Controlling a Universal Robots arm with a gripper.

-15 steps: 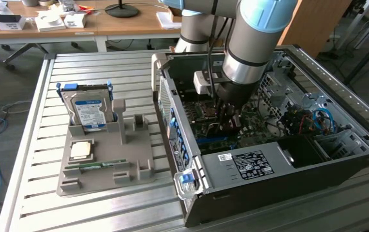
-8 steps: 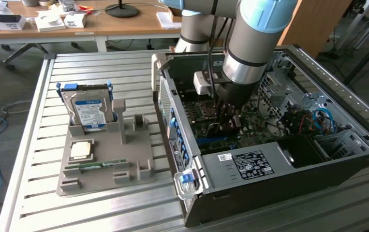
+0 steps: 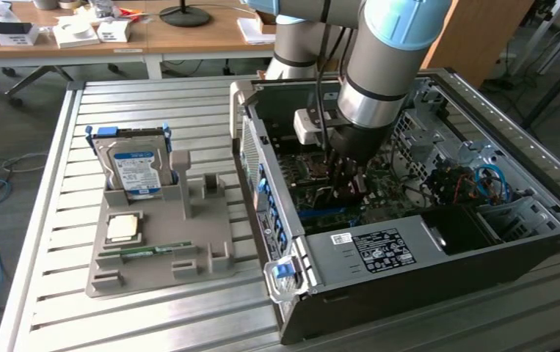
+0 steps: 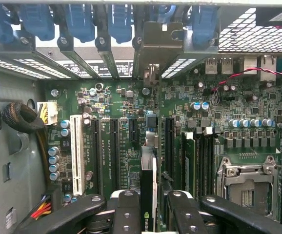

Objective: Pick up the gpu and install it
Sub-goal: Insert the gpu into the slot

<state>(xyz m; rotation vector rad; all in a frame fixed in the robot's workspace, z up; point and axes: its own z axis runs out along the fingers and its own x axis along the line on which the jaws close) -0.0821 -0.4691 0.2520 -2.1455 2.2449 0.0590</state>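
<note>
My gripper [image 3: 344, 178] is down inside the open computer case [image 3: 260, 154], over the motherboard [image 4: 121, 97]. In the wrist view the gripper [image 4: 149, 202] is shut on the gpu [image 4: 148, 178], a thin dark card seen edge-on between the two black fingers [image 4: 126, 209]. The card stands upright along the black expansion slots [image 4: 114, 146]. Its silver bracket [image 4: 155, 41] sits at the rear slot openings of the case. I cannot tell whether the card's edge is seated in a slot.
A grey holder tray [image 3: 216, 260] beside the case carries a silver hard drive [image 3: 135, 165], a square chip [image 3: 123, 227] and a green memory stick [image 3: 153, 251]. The power supply [image 3: 378, 249] fills the case's near end. Blue slot latches [image 4: 77, 22] line the rear wall.
</note>
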